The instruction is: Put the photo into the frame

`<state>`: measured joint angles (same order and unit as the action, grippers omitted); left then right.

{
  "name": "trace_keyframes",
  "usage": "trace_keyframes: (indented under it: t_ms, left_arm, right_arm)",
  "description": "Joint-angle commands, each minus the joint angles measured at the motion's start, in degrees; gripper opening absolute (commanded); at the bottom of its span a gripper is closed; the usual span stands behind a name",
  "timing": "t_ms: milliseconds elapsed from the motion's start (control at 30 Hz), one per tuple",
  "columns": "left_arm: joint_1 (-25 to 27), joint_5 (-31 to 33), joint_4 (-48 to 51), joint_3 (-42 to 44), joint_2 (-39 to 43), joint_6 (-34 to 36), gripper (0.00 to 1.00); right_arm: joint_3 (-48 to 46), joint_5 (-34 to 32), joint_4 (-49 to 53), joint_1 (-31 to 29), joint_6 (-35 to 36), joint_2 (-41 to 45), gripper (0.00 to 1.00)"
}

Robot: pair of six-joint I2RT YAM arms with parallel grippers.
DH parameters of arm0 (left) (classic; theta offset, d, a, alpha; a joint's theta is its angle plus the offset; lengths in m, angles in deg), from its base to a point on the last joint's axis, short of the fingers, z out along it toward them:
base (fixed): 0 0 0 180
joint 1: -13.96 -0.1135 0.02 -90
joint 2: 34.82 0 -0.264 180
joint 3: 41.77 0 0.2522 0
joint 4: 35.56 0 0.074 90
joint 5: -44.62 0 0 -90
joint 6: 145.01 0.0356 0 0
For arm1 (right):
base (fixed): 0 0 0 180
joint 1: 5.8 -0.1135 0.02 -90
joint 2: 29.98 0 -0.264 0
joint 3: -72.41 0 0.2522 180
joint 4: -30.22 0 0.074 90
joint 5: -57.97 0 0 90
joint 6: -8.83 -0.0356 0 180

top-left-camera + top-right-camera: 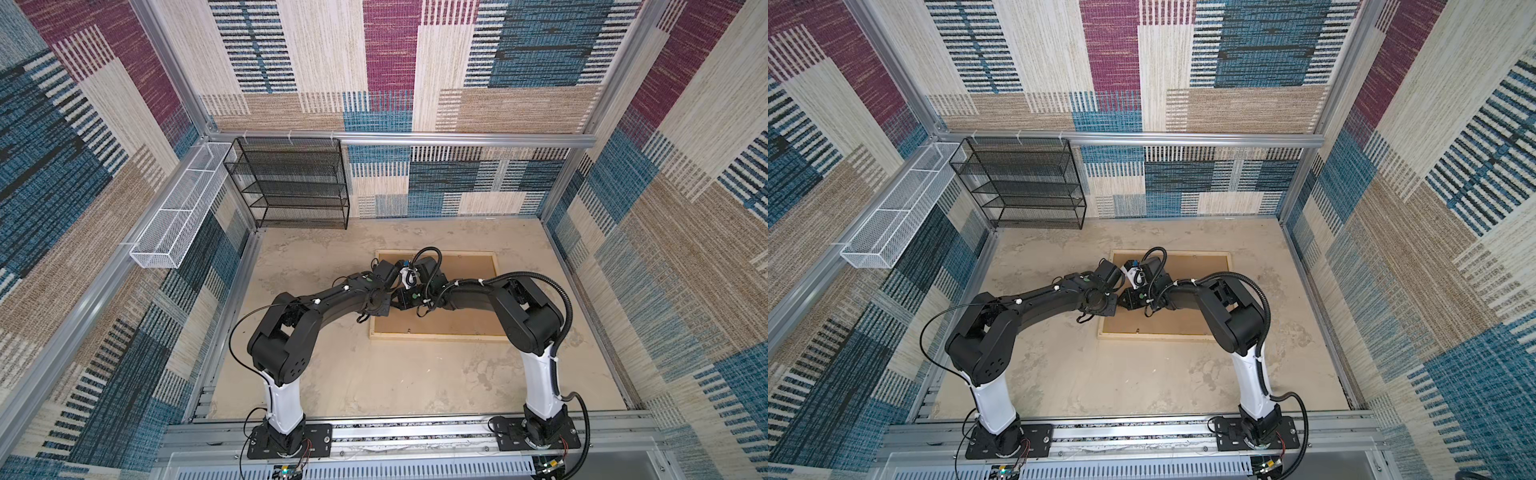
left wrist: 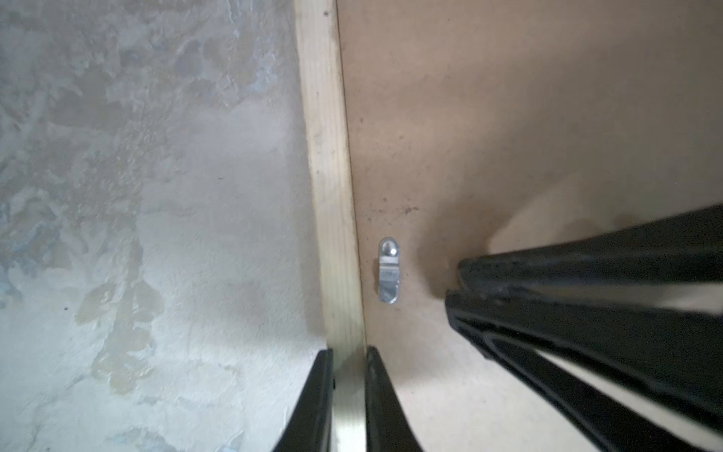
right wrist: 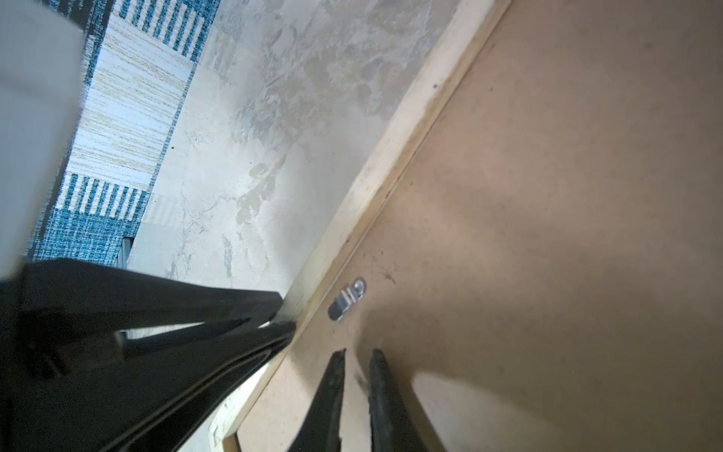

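Note:
The frame [image 1: 436, 336] lies face down on the table, its pale wood strip [image 2: 328, 156] running round a plain brown backing board [image 1: 469, 270]. The photo is hidden. My left gripper [image 2: 349, 352] is shut on the frame's left strip, one finger outside it and one over the board. My right gripper [image 3: 358, 352] is beside it over the board, jaws drawn close with only a slit between them and nothing in it. A small metal turn clip [image 2: 388, 272] [image 3: 348, 299] lies on the board along the strip, just ahead of both grippers. In both top views the wrists hide the fingertips.
A black mesh shelf [image 1: 291, 183] stands at the back left against the wall. A white wire basket [image 1: 174, 208] hangs on the left rail. Patterned walls close in the table on three sides. Both arms bend inward and nearly touch over the frame's left end.

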<state>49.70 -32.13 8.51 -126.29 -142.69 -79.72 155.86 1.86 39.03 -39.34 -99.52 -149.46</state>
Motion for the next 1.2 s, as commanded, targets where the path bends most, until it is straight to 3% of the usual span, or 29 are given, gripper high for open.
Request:
trace_keyframes:
  t_ms: [0, 333, 567, 667, 800, 1000, 1167]
  left_arm:
    - [0.19, -2.51, 4.24, 0.78, -1.79, -0.93, 0.18]
    - [0.22, -8.06, 0.80, 2.62, -4.60, -1.35, 0.20]
    - [0.22, -11.85, -0.68, 3.61, -4.21, 0.23, 0.37]
    - [0.11, -12.14, -1.05, 4.12, -3.51, 0.53, 0.39]
    - [-0.06, -13.98, -2.39, 4.80, -3.13, 0.62, 0.38]
    - [-0.15, -16.33, -2.77, 4.52, -3.90, 0.98, 0.24]
    - [-0.37, -15.94, -0.99, 3.44, -4.38, 1.07, 0.21]
  right_arm:
    - [0.42, -0.47, 1.10, -0.12, 0.07, -0.14, 0.17]
    - [-0.41, -5.98, 2.58, -0.03, -0.37, 0.30, 0.17]
    - [-0.87, -6.12, 2.49, -0.04, -0.46, 0.39, 0.18]
    - [-0.76, -5.13, 2.17, -0.05, -0.71, 0.21, 0.18]
    - [-1.14, -1.69, 0.19, -0.10, -1.76, -0.18, 0.18]
    - [-0.61, -0.03, -0.56, -0.12, -2.73, -1.18, 0.17]
    - [-0.44, -0.73, -0.56, -0.12, -3.62, -1.98, 0.16]
